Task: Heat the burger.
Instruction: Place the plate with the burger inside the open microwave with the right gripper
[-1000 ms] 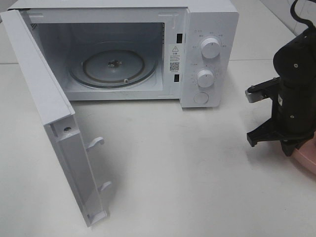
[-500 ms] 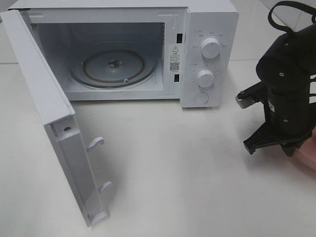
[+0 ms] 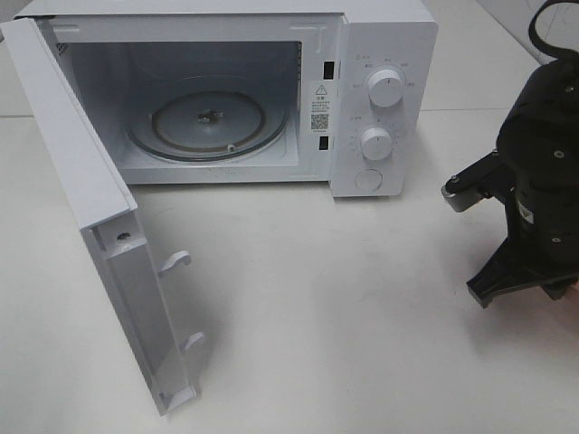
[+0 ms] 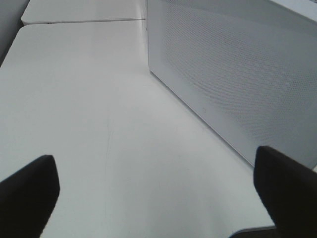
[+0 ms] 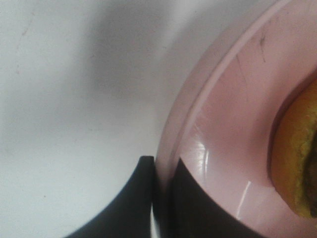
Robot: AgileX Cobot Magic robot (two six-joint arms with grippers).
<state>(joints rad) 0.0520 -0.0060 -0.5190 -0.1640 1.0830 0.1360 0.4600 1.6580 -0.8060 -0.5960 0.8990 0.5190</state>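
Observation:
In the right wrist view my right gripper is shut on the rim of a round pink plate, one finger under the rim and the other on top. The burger lies on that plate; only an edge of its golden-brown bun shows. In the high view the black right arm at the far right hides the burger and most of the plate. My left gripper stands open over bare table beside the microwave's side wall, with nothing between its fingers.
The white microwave stands at the back with its door swung wide open to the left. Its glass turntable is bare. White table stretches between the microwave and the right arm.
The right arm swung a little left, then back right and toward the front. The pink plate seen at the lower right earlier is now mostly hidden behind the arm.

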